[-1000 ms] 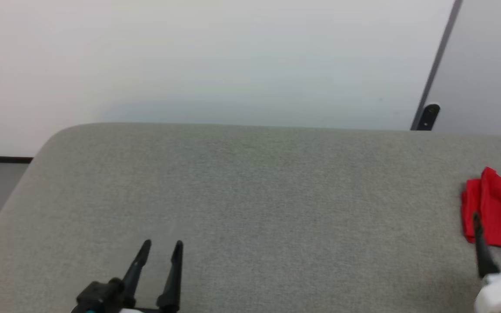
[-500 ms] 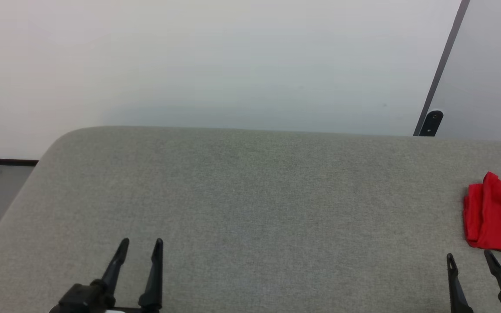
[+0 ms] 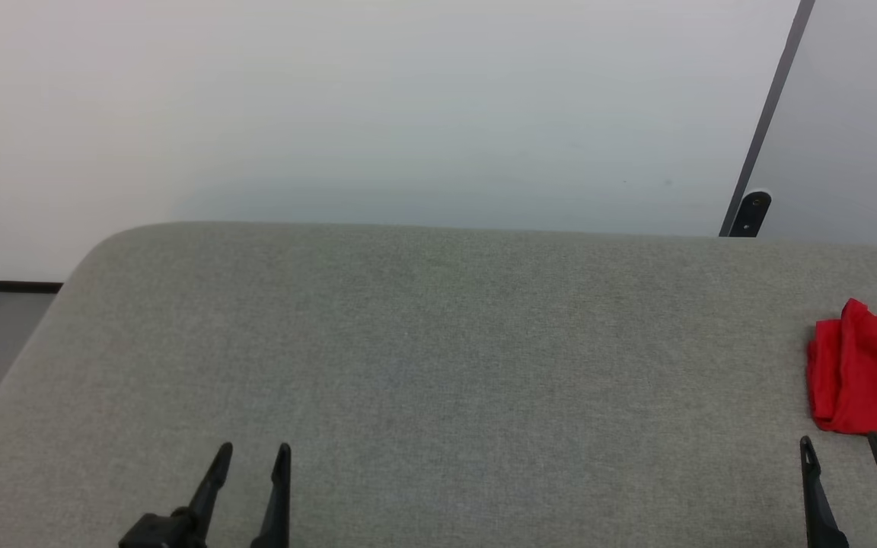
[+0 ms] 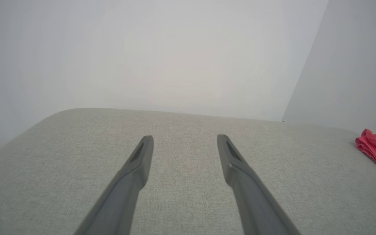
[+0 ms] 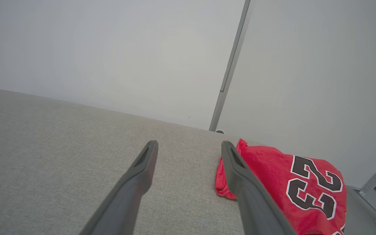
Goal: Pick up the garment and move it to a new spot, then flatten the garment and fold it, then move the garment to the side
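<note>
Your left hand (image 3: 254,449) and right hand (image 3: 840,440) gape empty. The garment (image 3: 869,373) at the worktop's (image 3: 438,342) right edge looks soft and light; pinch through its folded layers.

You had just one thing to read: the number 23 (black, edged in white) printed on the red garment (image 5: 269,169).

Garment (image 3: 869,373) lies on the padded surface (image 3: 438,342), at its far right end. Right gripper (image 3: 840,440) is at the near right, just before the garment. Left gripper (image 3: 254,450) is at the near left, well apart from the garment. Wall (image 3: 377,114) stands behind the surface, with an upright strip (image 3: 770,106) behind the right end.
</note>
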You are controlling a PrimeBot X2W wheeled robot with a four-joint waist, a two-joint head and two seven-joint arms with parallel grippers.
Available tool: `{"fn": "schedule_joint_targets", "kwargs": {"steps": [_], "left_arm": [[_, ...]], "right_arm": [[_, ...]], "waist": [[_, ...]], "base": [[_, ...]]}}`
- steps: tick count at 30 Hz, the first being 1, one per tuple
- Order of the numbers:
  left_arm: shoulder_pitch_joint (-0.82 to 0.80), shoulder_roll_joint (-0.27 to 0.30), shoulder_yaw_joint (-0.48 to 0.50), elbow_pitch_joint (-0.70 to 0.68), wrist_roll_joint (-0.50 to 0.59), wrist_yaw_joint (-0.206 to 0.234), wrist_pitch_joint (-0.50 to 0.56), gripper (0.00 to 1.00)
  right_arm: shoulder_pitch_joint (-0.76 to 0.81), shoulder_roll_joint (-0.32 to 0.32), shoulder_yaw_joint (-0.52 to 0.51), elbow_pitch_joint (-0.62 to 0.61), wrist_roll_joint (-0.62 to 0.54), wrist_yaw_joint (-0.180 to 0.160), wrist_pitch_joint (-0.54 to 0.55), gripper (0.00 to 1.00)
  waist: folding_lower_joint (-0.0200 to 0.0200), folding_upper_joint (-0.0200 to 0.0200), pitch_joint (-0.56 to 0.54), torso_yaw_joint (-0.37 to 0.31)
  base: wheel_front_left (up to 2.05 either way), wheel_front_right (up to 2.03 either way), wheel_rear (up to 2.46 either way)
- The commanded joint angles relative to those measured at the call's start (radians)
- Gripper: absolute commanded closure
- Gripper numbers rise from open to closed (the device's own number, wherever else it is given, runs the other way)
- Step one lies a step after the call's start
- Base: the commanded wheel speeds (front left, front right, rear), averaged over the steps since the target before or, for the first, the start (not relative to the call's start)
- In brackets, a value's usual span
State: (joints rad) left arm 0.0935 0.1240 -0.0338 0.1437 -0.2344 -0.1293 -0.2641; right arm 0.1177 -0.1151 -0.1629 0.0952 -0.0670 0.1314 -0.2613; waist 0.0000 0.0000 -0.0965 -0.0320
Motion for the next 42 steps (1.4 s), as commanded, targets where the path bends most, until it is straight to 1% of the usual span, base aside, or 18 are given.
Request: {"fn": "schedule_joint_targets", "kwargs": {"steps": [1,21,31,32,36,42], "left_arm": [[0.014,-0.004,-0.003,0.004,0.002,-0.002,0.001,0.00],[0.007,0.000,-0.022,0.020,-0.037,-0.002,0.001,0.00],[0.006,-0.007,-0.005,0.016,-0.039,-0.002,0.001,0.00],[0.008,-0.006,-0.005,0.019,-0.044,0.000,0.000,1.00],[0.023,-0.015,-0.009,0.055,-0.046,0.000,0.001,1.00],[0.006,-0.020,0.003,0.061,-0.152,0.000,0.030,1.00]], "right_arm": [[-0.007,-0.003,-0.007,0.003,0.008,-0.002,-0.005,0.00],[-0.006,0.003,0.025,0.018,0.022,-0.002,-0.005,0.00],[0.003,0.016,0.022,0.021,0.028,-0.002,-0.005,0.00],[-0.004,0.014,0.022,0.021,0.025,0.000,0.000,1.00],[0.007,0.026,0.023,0.060,0.026,0.000,0.005,1.00],[-0.022,0.030,0.011,0.082,0.151,0.000,0.047,1.00]], "waist": [[0.0000,0.0000,0.001,0.002],[0.0000,0.0000,0.005,0.012],[0.0000,0.0000,0.009,0.015],[0.0000,0.0000,0.009,0.015],[0.0000,0.0000,0.010,0.015],[0.0000,0.0000,0.014,0.016]], "base": [[0.00,0.00,0.00],[0.00,0.00,0.00],[0.00,0.00,0.00],[0.00,0.00,0.00],[0.00,0.00,0.00],[0.00,0.00,0.00]]}}
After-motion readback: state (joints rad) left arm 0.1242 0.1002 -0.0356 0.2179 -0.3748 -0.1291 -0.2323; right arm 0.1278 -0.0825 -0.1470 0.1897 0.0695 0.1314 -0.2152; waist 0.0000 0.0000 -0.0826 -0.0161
